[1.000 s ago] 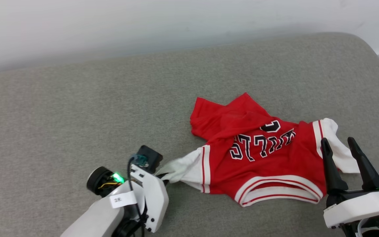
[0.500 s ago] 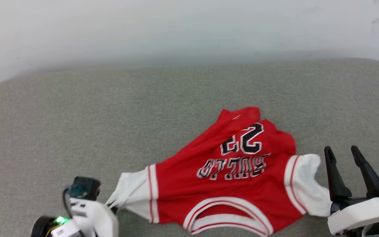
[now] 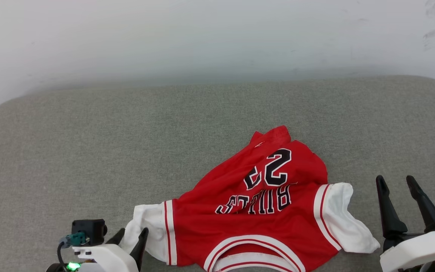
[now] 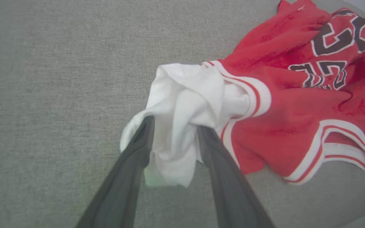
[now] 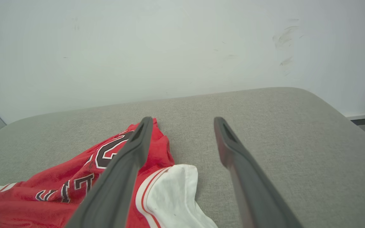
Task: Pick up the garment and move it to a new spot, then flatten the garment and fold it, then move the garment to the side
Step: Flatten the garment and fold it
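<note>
Left wrist view: left gripper (image 4: 174, 123) noted at lower centre, jaws parted to a middling gap. A bunched white sleeve (image 4: 185, 91) is seen lying between the fingers, loose, not pinched. From there the garment (image 4: 296, 104) is spread toward the upper right of the frame, red body rumpled, lettering creased.

Head view: left gripper (image 3: 132, 232) logged at lower left, at the sleeve's end. The garment (image 3: 263, 215) is found at lower centre on the grey cushion (image 3: 127, 143), neckline at the bottom edge, hem heaped toward mid-frame. The right gripper (image 3: 395, 179) is held at lower right, jaws wide, nothing held, just beside the other sleeve (image 3: 342, 219).

Step judged: placement at the new spot about finished, flattening due. Next move judged to call for both sleeves or shoulders to be taken and drawn apart, then the heaped hem smoothed out.
</note>
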### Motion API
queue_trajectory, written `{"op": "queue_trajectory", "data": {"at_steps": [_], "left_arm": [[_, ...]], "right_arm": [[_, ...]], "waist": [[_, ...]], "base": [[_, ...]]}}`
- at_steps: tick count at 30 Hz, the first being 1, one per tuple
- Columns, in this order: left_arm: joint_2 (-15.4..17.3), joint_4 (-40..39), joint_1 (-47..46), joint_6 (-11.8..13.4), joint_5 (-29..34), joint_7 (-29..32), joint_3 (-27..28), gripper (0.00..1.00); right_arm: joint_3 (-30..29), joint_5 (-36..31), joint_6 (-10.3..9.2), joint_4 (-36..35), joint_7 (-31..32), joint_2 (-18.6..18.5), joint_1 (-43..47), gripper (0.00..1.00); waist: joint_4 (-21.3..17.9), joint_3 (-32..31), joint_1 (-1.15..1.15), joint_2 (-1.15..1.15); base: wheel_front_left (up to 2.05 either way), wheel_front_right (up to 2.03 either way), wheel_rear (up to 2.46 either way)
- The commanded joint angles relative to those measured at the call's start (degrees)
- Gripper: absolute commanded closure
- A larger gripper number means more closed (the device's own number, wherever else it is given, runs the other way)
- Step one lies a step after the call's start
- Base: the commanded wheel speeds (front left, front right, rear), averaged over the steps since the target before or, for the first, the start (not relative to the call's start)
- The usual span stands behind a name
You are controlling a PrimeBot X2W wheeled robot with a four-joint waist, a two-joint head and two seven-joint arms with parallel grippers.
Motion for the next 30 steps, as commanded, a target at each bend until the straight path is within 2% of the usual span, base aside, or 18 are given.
{"op": "queue_trajectory", "data": {"at_steps": [1,8,15,21,25,30], "left_arm": [[-0.4,0.0,-0.3,0.3,0.5,-1.2,0.5,0.00],[-3.0,-1.8,-0.4,1.0,2.5,-11.9,2.9,0.00],[-4.8,-3.6,-0.3,2.8,4.6,-19.6,4.8,0.00],[-5.4,-6.2,-0.8,4.2,7.3,-22.3,5.5,0.00],[-5.7,-8.0,-1.7,4.4,8.4,-22.9,5.6,0.00],[-6.0,-8.9,-2.9,3.9,9.2,-23.4,6.0,0.00]], "right_arm": [[-0.2,0.0,-0.04,0.1,0.2,0.1,0.9,0.00],[-0.8,1.5,-0.04,1.4,2.8,0.1,2.2,0.00],[-3.7,3.7,-0.04,4.6,9.1,-0.2,4.2,0.00],[-6.3,6.7,-0.04,8.6,20.2,-3.9,5.3,0.00],[-5.3,8.4,-0.04,10.1,26.7,-6.6,4.0,0.00],[-2.6,10.1,-0.04,11.7,30.0,-9.4,0.5,0.00]], "waist": [[-0.1,-0.3,0.01,0.00],[-0.2,-2.1,0.01,0.00],[0.0,-2.8,0.01,0.00],[1.6,-1.8,0.01,0.00],[3.3,0.2,0.01,0.00],[5.0,3.0,0.01,0.00]], "base": [[0.00,0.00,0.00],[0.00,0.00,0.00],[0.00,0.00,0.00],[0.00,0.00,0.00],[0.00,0.00,0.00],[0.00,0.00,0.00]]}}
